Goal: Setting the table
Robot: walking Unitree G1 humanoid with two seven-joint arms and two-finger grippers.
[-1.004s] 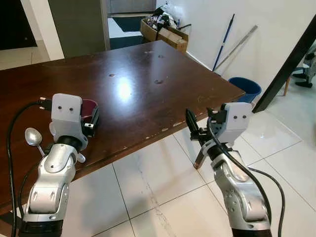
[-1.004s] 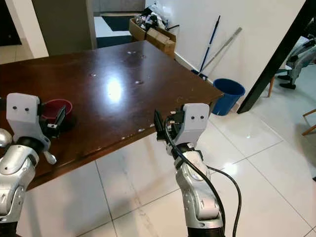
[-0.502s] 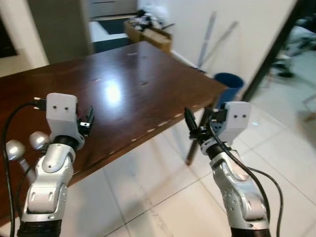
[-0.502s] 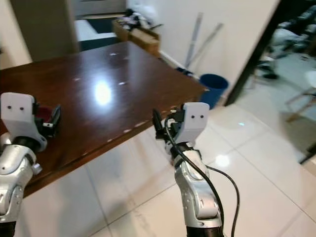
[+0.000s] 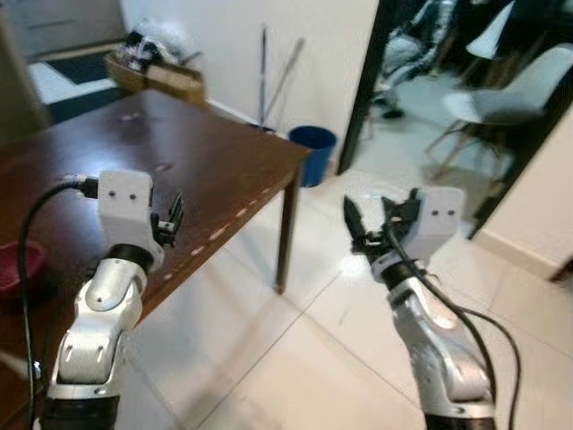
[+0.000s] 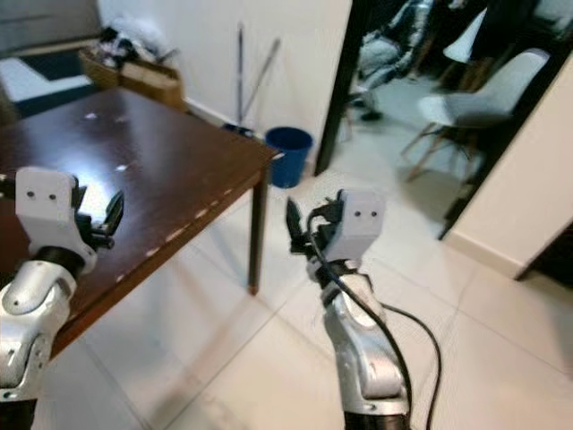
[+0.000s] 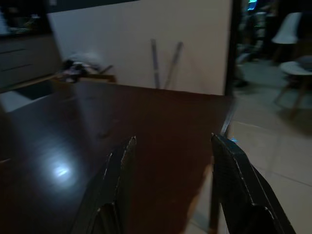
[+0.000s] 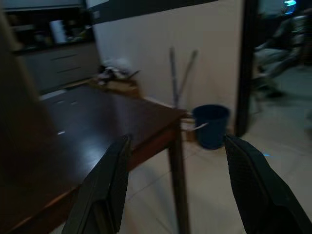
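At the table's corner:
Table (image 5: pixel 215 157): dark brown wood, glossy, its corner leg standing on pale floor tiles.
Left gripper (image 5: pixel 170 218): raised over the table's edge, fingers spread apart, holding nothing.
Right gripper (image 5: pixel 370 218): raised over the tiles beyond the table's corner, fingers wide apart, holding nothing.
Red bowl (image 5: pixel 16 268): on the table, far to the robot's left.
Blue bin (image 5: pixel 312 152): by the white wall, past the table.
White chair (image 5: pixel 506 94): beyond the dark doorway.
Writing: nothing legible.
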